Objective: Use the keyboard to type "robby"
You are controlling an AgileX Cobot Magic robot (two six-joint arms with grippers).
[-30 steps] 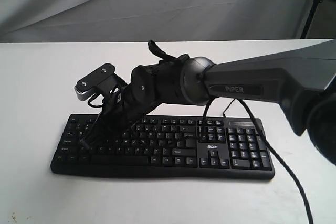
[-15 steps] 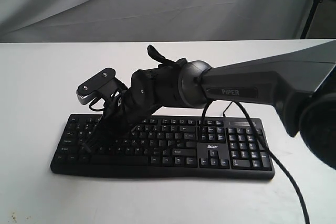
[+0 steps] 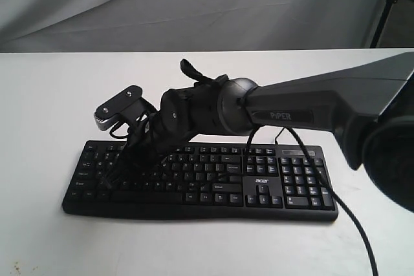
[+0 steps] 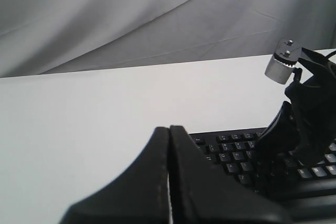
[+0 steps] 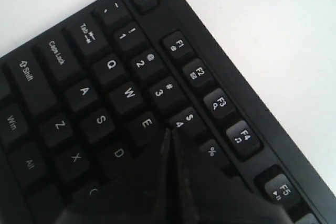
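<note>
The black keyboard point(image 3: 275, 182) lies across the white table, number pad to the right. My right arm point(image 3: 304, 105) reaches over its left half. The right gripper point(image 5: 170, 130) is shut with nothing in it, and its tip sits just over the keys between E point(image 5: 147, 124) and 4 point(image 5: 184, 120), covering the key beyond E. From the exterior view that tip point(image 3: 126, 163) blends into the dark keys. My left gripper point(image 4: 169, 128) is shut and empty, held off the keyboard's point(image 4: 231, 153) left end; the exterior view does not show it.
The white table point(image 3: 52, 95) runs to a grey cloth backdrop point(image 3: 194, 4). A black cable point(image 3: 352, 218) hangs from the right arm, crosses the number pad and drops past the table's front. The right wrist's camera point(image 3: 119, 105) sticks out above the keyboard's left end.
The right arm has edged a little lower over the keyboard's left half. Both grippers have stayed shut.
</note>
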